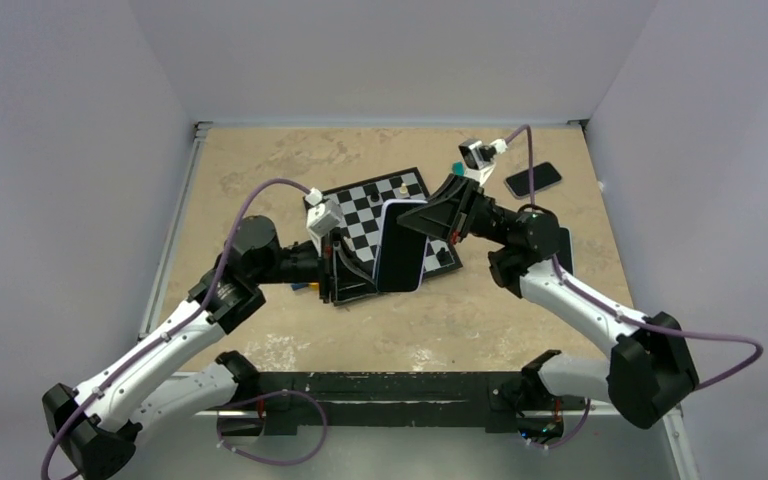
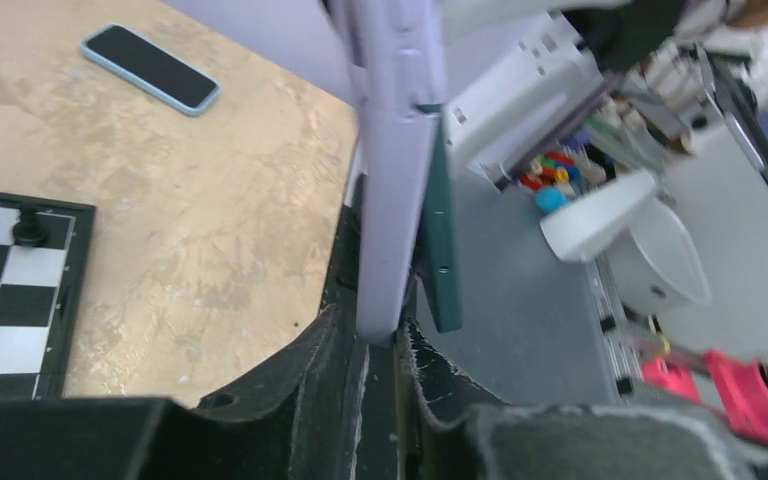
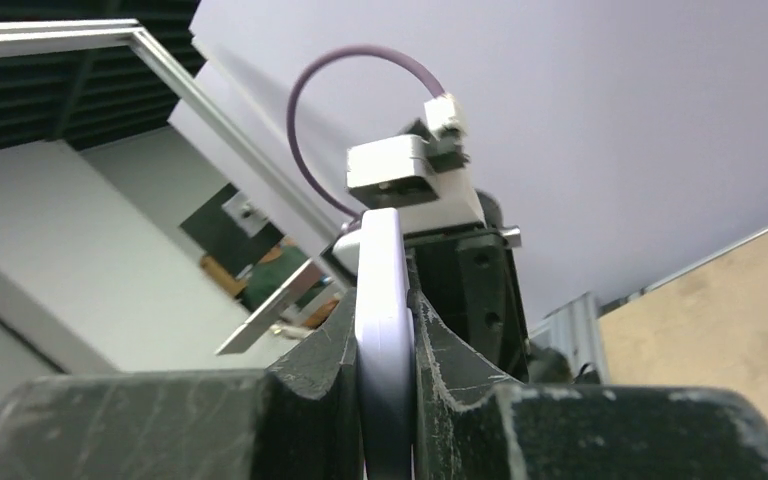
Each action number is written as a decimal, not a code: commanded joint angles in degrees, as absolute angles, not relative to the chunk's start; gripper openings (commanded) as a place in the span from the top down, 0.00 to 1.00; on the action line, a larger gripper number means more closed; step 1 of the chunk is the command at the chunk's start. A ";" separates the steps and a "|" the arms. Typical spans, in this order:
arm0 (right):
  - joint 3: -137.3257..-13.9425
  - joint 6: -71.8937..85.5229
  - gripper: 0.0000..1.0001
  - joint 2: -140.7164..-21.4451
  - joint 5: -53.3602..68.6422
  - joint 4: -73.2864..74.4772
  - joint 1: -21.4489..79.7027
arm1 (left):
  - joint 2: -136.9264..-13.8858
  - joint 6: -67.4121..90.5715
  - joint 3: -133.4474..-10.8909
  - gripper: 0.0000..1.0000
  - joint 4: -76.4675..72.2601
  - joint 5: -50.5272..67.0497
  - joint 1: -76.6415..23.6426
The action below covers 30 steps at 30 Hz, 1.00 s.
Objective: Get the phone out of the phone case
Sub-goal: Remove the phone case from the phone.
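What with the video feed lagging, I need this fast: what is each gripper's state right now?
Left gripper: closed, holding the phone case by its edge.
Right gripper: closed, holding the same phone case.

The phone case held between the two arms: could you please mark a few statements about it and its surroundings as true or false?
1. Both the left tool and the right tool are clamped on the lavender phone case. True.
2. The case lies flat on the chessboard. False: it is held in the air above the board.
3. A second phone lies on the table, touched by neither tool. True.
4. The chessboard carries no pieces. False: chess pieces stand on it.
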State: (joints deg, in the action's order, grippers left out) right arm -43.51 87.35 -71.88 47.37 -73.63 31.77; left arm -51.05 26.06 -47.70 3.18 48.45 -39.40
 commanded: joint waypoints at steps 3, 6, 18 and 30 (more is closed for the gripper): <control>-48.86 76.02 1.00 -64.65 39.85 -62.60 37.80 | -48.62 38.58 -39.34 0.65 -10.07 20.70 -38.65; -50.39 73.05 1.00 -66.52 37.86 -62.39 40.49 | -49.72 42.61 -38.48 0.59 -14.64 21.57 -39.00; -47.73 88.83 1.00 -70.39 28.18 -74.16 45.73 | -55.00 27.81 -38.46 1.00 -4.56 -34.87 -45.48; -42.04 89.62 1.00 -67.65 27.64 -71.55 38.22 | -45.54 26.72 -37.16 0.91 2.07 -11.81 -45.38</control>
State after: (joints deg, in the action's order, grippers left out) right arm -40.66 82.43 -77.03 17.76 -67.53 39.27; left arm -51.16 29.36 -37.23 -7.07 -13.13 -48.99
